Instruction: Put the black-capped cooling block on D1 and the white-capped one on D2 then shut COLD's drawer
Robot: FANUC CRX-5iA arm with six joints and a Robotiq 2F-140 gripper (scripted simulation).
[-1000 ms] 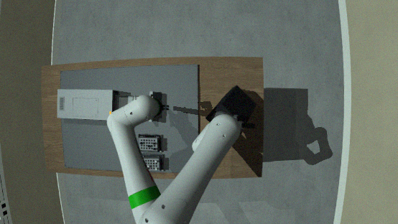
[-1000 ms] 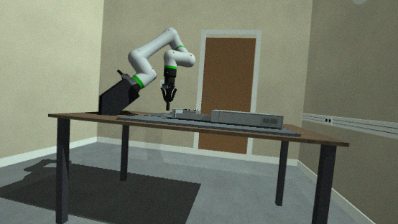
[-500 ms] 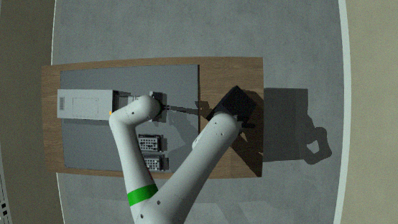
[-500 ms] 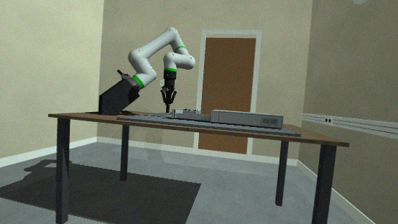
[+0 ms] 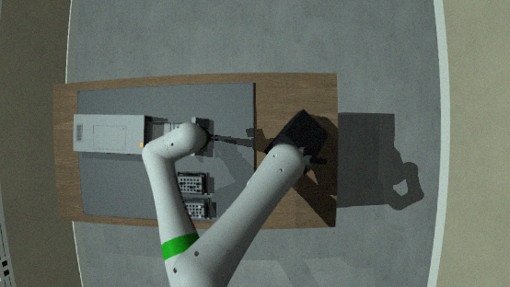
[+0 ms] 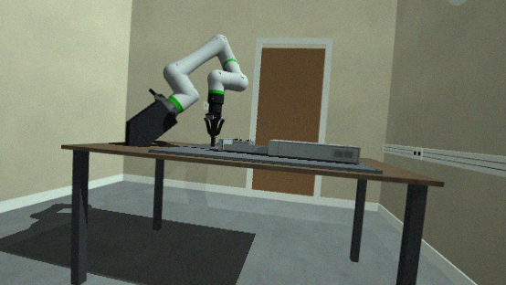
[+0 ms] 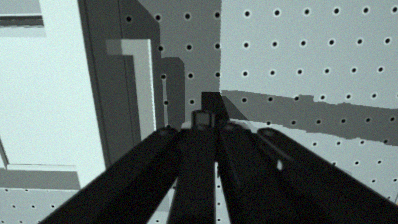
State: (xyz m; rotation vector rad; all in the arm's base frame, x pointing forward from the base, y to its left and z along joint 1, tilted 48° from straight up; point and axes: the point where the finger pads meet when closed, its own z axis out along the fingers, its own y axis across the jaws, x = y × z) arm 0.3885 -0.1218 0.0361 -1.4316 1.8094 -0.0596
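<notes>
COLD shows its lamp lit amber; the end effector is closed, empty.

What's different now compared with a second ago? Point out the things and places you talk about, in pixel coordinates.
The gripper point(image 5: 211, 137) point(image 6: 213, 144) point(image 7: 210, 106) has moved down toward the deck, just beyond the front of the open drawer point(image 5: 160, 130) point(image 6: 237, 146) point(image 7: 62, 50). It's shut with nothing in it, and I see nothing taken hold of or let go. The drawer, the two tube blocks on the deck point(image 5: 191, 184) point(image 5: 198, 209) and the lit orange lamp point(image 5: 141, 144) look the same.
</notes>
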